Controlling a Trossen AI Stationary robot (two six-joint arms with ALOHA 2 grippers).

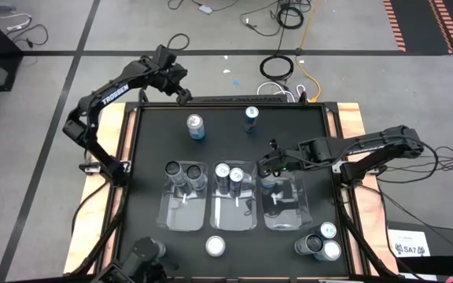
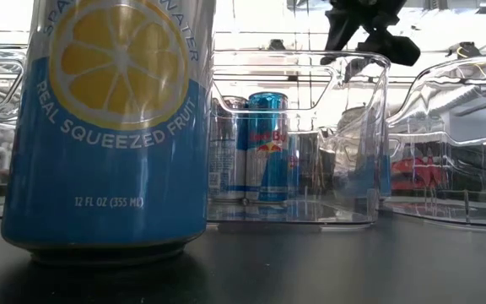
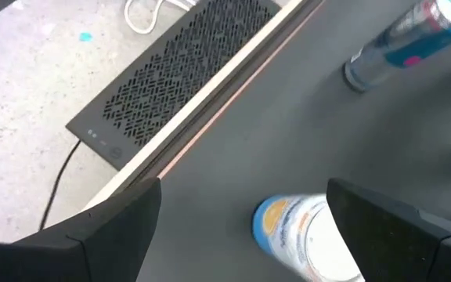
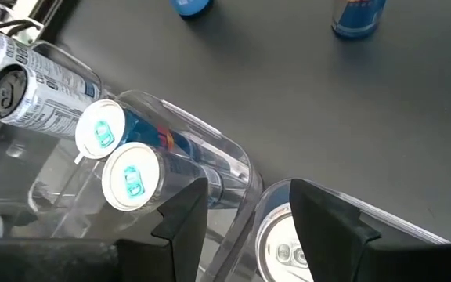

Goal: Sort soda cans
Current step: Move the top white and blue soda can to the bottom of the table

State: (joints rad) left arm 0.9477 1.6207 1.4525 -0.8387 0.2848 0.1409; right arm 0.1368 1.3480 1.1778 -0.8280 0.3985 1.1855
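Hiding the bins [image 2: 357, 135], a lemon can [image 2: 112, 127].

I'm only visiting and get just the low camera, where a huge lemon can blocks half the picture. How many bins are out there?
Observer: Three clear bins, side by side in a row.
Operator: And the dark thing hanging at the top?
Observer: That's the right hand, over the right-side bin, with a silver-topped can just below it.
Operator: Is there another hand?
Observer: Yes, the left hand is open near the table's far edge, by a blue-and-white can.
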